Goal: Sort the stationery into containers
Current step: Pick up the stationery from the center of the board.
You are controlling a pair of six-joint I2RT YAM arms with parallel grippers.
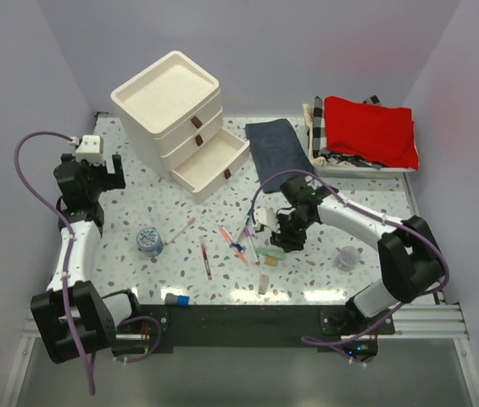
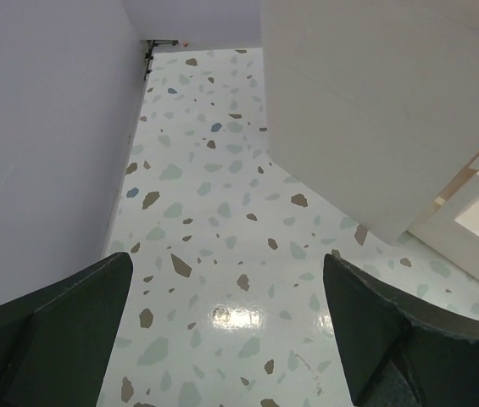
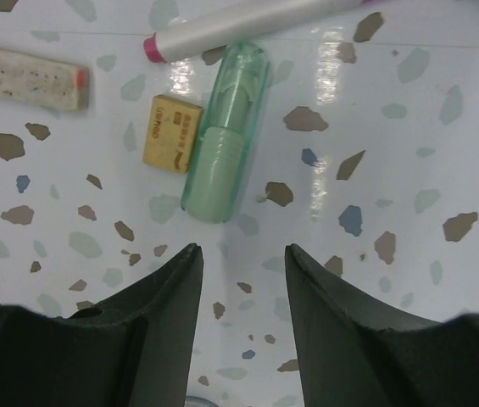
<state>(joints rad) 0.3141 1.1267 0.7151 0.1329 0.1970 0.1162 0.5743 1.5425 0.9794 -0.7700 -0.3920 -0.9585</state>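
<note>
The cream three-drawer unit (image 1: 167,110) stands at the back left with its bottom drawer (image 1: 214,164) pulled open; its side fills the right of the left wrist view (image 2: 375,110). My right gripper (image 1: 284,238) is open and empty just above the table (image 3: 243,254), right behind the mint-green eraser (image 3: 226,131). A small tan block (image 3: 172,132), a pink-capped pen (image 3: 247,21) and a speckled stick (image 3: 23,76) lie beside the eraser. A blue-white roll (image 1: 149,241), red and pink pens (image 1: 206,257) and a blue-capped stick (image 1: 177,298) lie on the table. My left gripper (image 1: 103,174) is open and empty (image 2: 226,271) left of the unit.
A dark blue folded cloth (image 1: 275,146) lies right of the open drawer. A checkered basket (image 1: 315,127) with red cloth (image 1: 368,129) stands at the back right. A small clear cup (image 1: 346,257) sits by the right arm. A wall (image 2: 44,144) is close on the left.
</note>
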